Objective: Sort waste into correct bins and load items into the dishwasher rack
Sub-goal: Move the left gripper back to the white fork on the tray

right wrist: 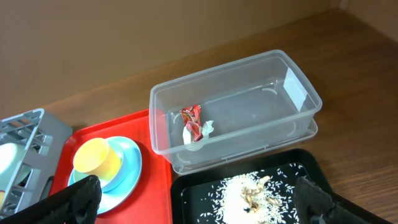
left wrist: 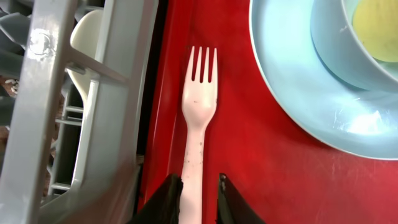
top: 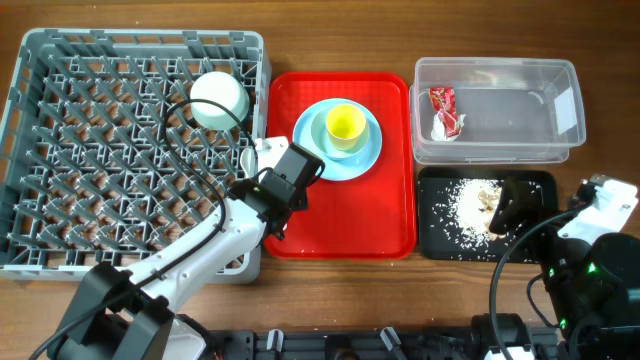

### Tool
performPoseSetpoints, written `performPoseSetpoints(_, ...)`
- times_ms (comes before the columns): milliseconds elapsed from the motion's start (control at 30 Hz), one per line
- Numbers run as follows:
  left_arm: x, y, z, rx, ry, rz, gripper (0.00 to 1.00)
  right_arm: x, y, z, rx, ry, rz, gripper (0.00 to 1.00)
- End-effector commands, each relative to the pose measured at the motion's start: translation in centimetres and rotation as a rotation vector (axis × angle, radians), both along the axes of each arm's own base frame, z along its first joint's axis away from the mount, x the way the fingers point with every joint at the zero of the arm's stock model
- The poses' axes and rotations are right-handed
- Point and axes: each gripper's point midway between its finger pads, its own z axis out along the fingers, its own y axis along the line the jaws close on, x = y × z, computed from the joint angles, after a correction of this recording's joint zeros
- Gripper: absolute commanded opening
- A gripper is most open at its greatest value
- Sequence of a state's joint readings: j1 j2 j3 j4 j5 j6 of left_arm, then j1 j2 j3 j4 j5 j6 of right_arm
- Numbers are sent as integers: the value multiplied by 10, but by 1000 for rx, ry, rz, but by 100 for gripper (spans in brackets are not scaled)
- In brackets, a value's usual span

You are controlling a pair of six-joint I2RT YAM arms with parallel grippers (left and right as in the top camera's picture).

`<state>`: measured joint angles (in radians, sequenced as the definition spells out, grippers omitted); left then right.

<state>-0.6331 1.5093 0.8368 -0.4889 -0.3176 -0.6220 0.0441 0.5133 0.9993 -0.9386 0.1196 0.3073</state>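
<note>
On the left side of the red tray (left wrist: 261, 168), just beside the grey rack (left wrist: 118, 106), the left pincer (left wrist: 198, 190) is poised over the handle of a white fork (left wrist: 199, 106). The fork lies flat on the tray with its tines pointing away from the pincer. Near it on the same tray sits a light blue plate (top: 312, 150) carrying a pale blue cup (top: 327, 137) with a yellow cup (top: 345, 123) nested inside. A pale bowl (top: 218, 98) rests in the rack's far right corner. Across the wooden bench (top: 320, 40), red-and-white wrappers (top: 444, 110) lie at the left end of the clear tub (top: 495, 63). Rice scraps (top: 470, 205) are scattered in the black tray (top: 535, 240) just in front of the tub. Over that tray the right pincer (top: 508, 207) hangs with its jaws wide apart, holding nothing.
</note>
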Motion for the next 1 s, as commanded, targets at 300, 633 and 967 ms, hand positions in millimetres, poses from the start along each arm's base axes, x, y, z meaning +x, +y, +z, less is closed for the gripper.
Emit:
performPoseSetpoints(300, -4, 2, -38, 85, 77, -41, 17, 0, 1, 4, -11, -9, 13, 100)
performPoseSetpoints(633, -6, -19, -38, 130, 30, -145, 18, 0, 1, 4, -11, -9, 13, 100)
performPoseSetpoints(967, 2, -8, -34, 260, -11, -209, 17, 0, 1, 4, -11, -10, 13, 100)
